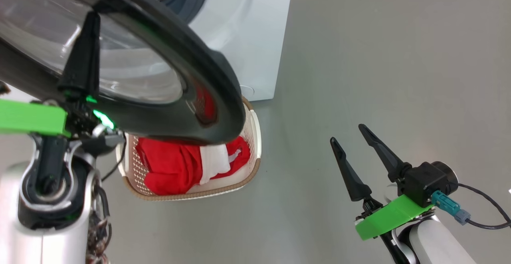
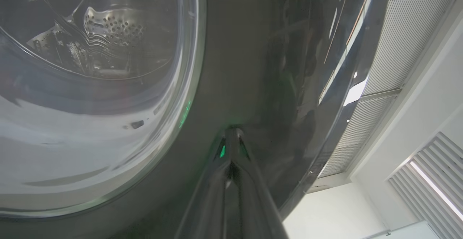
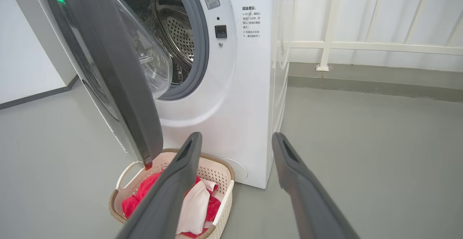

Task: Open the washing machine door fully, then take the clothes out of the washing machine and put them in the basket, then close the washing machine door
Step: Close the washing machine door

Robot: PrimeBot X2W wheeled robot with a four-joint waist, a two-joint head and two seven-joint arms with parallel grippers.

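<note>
Red clothes (image 1: 171,168) with white panels fill the basket (image 1: 137,172), which sits on the floor (image 1: 359,56) below and beside the left gripper (image 2: 231,133), just before the washing machine (image 3: 246,105). That gripper, fingers pressed together on nothing, sets its tips against the glossy black rim of the washing machine door (image 1: 199,68), which stands partly open ahead of it. The steel drum (image 3: 173,33) beyond looks empty. The right gripper (image 1: 347,134) hangs well off to the side, fingers spread and empty. Unloading appears done, and closing is the step in hand. The next move likely calls for a steady push along the door's arc until it shuts flush, the rim passing clear above the basket.
</note>
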